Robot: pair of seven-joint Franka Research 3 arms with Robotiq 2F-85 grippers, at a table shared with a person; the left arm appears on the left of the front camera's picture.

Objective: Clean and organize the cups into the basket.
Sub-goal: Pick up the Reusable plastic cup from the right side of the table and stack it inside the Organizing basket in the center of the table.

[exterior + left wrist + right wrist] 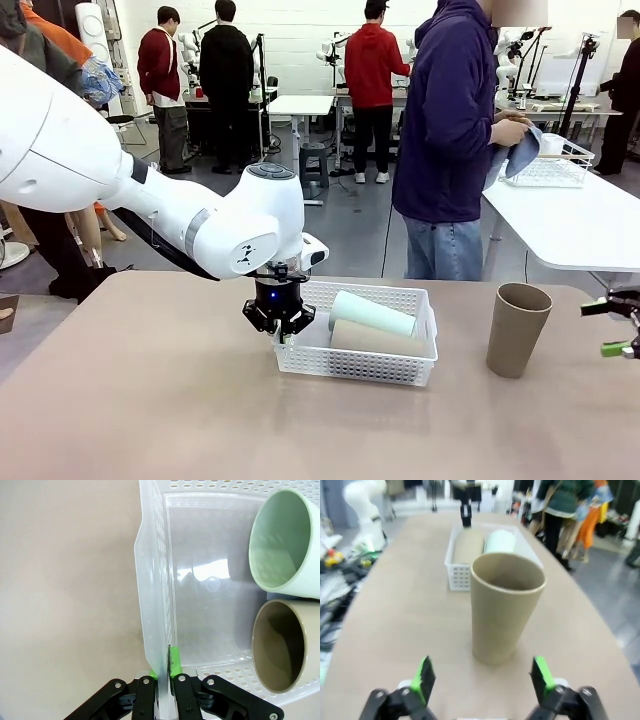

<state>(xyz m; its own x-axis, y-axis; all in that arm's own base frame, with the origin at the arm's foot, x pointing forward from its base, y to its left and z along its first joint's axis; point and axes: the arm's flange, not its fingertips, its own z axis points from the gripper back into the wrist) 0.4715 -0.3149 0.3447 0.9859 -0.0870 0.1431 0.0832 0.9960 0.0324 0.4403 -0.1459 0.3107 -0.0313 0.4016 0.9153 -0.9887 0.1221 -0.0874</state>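
The white perforated basket (400, 366) lies mid-table. In it a mint green cup (372, 312) and a tan cup (378, 339) lie on their sides, side by side. My left gripper (281, 322) is shut on the basket's left end wall; in the left wrist view its fingers (173, 662) pinch that wall (154, 580), with the mint cup (285, 545) and the tan cup (282, 647) mouths facing it. Another tan cup (517, 328) stands upright to the right. My right gripper (484, 679) is open just short of this cup (505, 610), apart from it.
A person stands beyond the far edge holding a blue cloth (518, 152). Behind, a second white table (570, 220) carries a wire basket (552, 168). My right gripper (622, 330) sits at the table's right edge. The tabletop in front of the basket is bare.
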